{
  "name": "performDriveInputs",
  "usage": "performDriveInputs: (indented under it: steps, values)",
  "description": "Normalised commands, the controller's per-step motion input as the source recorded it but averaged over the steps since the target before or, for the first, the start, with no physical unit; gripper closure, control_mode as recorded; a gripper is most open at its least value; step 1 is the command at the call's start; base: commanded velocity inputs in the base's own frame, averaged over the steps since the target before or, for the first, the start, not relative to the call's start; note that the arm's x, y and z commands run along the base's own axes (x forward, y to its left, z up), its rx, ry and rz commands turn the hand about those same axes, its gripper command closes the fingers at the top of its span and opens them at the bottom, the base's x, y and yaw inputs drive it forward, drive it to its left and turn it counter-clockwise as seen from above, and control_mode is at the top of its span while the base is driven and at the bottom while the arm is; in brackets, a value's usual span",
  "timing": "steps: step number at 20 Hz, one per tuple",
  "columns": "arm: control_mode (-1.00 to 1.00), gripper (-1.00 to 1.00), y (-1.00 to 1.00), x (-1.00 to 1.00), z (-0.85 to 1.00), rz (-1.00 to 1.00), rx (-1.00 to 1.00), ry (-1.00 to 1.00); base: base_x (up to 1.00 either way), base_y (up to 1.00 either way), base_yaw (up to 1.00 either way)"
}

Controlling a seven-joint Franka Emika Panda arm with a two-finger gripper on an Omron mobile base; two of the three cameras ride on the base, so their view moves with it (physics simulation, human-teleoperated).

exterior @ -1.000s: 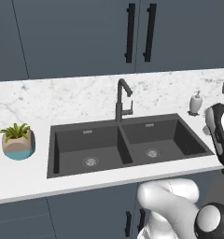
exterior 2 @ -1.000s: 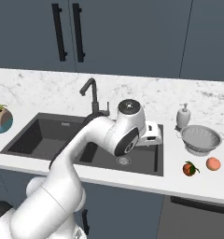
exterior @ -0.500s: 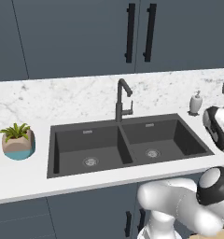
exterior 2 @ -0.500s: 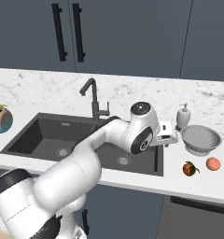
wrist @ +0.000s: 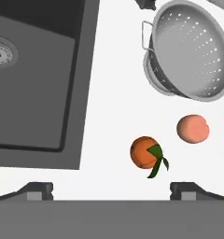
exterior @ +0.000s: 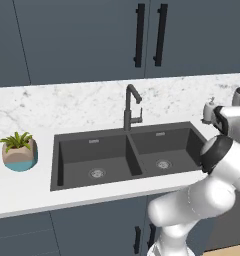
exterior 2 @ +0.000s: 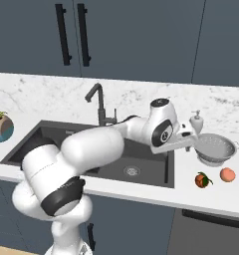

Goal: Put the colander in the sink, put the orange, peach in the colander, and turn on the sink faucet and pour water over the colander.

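A silver perforated colander [exterior 2: 215, 148] sits upright on the white marble counter [exterior 2: 191, 196], just to the right of the dark double-basin sink [exterior 2: 141, 172] and not in it; from the hand view the colander [wrist: 191, 55] shows its holed inside and one small wire handle on the side facing the sink. In front of the colander, nearer the counter's front edge, lie the two fruits side by side but apart: the deep orange one with a green leaf, the orange [exterior 2: 202, 180], closer to the sink, and the paler pinkish peach [exterior 2: 227, 174] beyond it. In the hand view the orange [wrist: 145, 152] and the peach [wrist: 192, 128] lie on bare counter between the colander and the fingertips. The gripper [wrist: 111, 189] hangs above the counter beside the sink's right rim, its jaws spread wide and holding nothing. A white soap dispenser [exterior 2: 195, 122] stands just behind the colander. The dark gooseneck sink faucet [exterior 2: 99, 103] rises behind the divider between the two basins. At the far left of the counter stands a small potted plant [exterior: 19, 151]. Dark blue cabinets [exterior: 92, 35] with black handles hang above.
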Motion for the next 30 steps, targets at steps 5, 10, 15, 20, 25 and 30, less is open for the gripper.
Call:
performDriveInputs:
  steps: [5, 10, 15, 20, 25, 30]
  values:
    - [-1.00, -1.00, -0.35, 0.12, -0.21, 0.00, -0.02, -0.04, 0.00, 0.00, 0.00]
    - [-1.00, -1.00, -0.21, 0.22, -0.26, 0.07, 0.00, -0.15, 0.00, 0.00, 0.00]
    - [-1.00, -1.00, -0.11, 0.34, -0.25, 0.06, 0.00, -0.05, 0.00, 0.00, 0.00]
    - [-1.00, -1.00, -0.24, 0.30, -0.13, 0.00, -0.02, 0.00, 0.00, 0.00, 0.00]
    - [-1.00, -1.00, -0.22, 0.24, -0.09, 0.00, 0.00, 0.00, 0.00, 0.00, 0.00]
    - [-1.00, -1.00, -0.20, 0.26, -0.12, 0.00, 0.00, 0.00, 0.00, 0.00, 0.00]
